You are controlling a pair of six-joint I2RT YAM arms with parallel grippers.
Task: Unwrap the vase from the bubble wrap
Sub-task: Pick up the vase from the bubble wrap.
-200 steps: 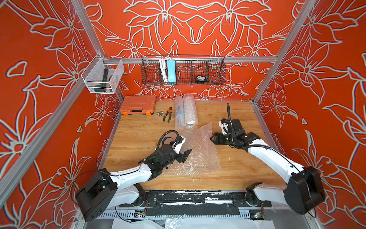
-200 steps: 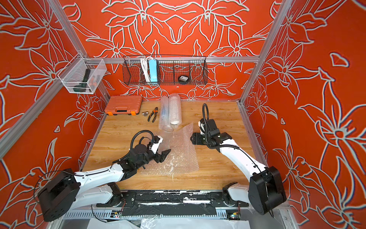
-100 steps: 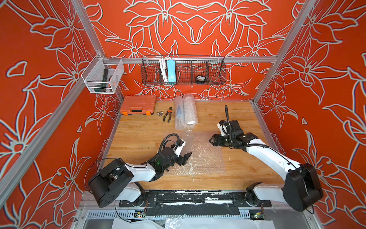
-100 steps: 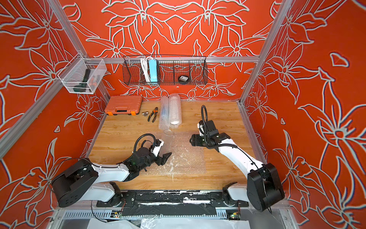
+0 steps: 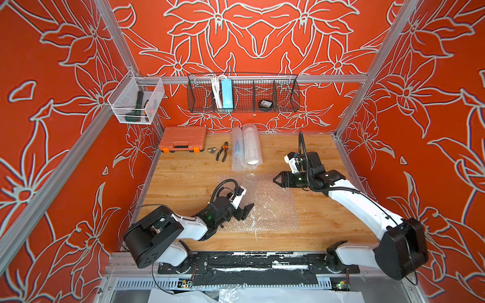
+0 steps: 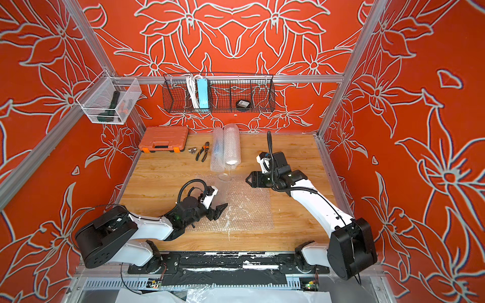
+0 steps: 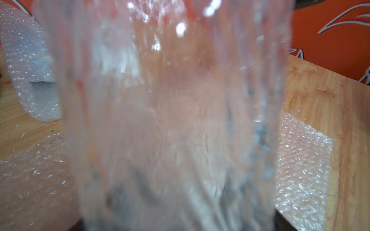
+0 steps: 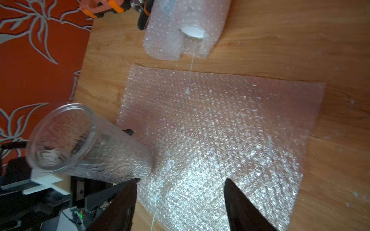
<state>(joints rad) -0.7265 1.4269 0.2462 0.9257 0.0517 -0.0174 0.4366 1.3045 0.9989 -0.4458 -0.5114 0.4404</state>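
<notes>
Vase (image 8: 90, 148) — clear, rippled cylinder — clamped in left end effector (image 5: 246, 212); right end effector (image 8: 182, 180) gapes empty over flat bubble wrap (image 8: 220, 120).

On my feed the panelled walls (image 5: 249, 31) are orange-red, patterned all over with big flowers outlined in white. The wooden tabletop (image 5: 183, 178) is honey-tan with darker grain streaks. The flat sheet of bubble wrap (image 5: 273, 207) is clear and colourless, its bubbles glinting white. The textured glass vase (image 8: 90, 148) is clear as well. I also see a plastic tool case (image 5: 183, 139), orange with bright orange latches, a black wire basket (image 5: 286, 97), and a pale blue power strip (image 5: 226, 93).
</notes>
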